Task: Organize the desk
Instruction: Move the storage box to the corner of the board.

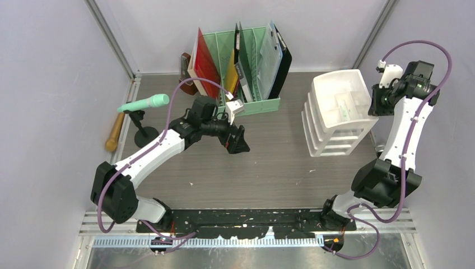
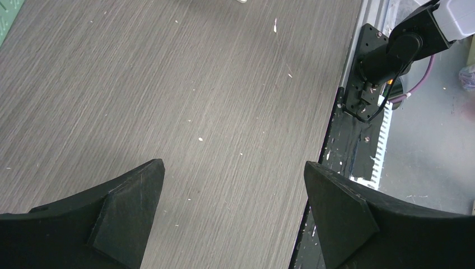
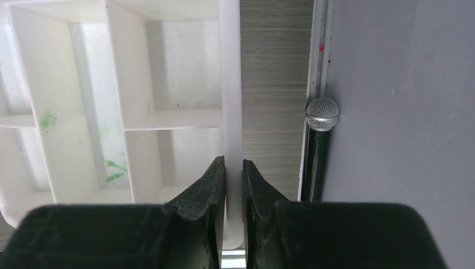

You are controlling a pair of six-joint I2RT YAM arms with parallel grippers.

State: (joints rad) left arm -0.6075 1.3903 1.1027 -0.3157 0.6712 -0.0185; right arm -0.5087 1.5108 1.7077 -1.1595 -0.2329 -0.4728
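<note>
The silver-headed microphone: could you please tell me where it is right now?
In the right wrist view, the microphone is at the right edge of the desk, against the wall, just right of the drawer unit that the right gripper grips.

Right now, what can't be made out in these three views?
Right wrist: lower body of the microphone, cut off by the right fingers.
Top view: those fingers, hidden under their own wrist.
Top view: contents of the lower drawers, covered by the top drawer.
Top view: brown object at the left side of the rack, partly hidden by it.
</note>
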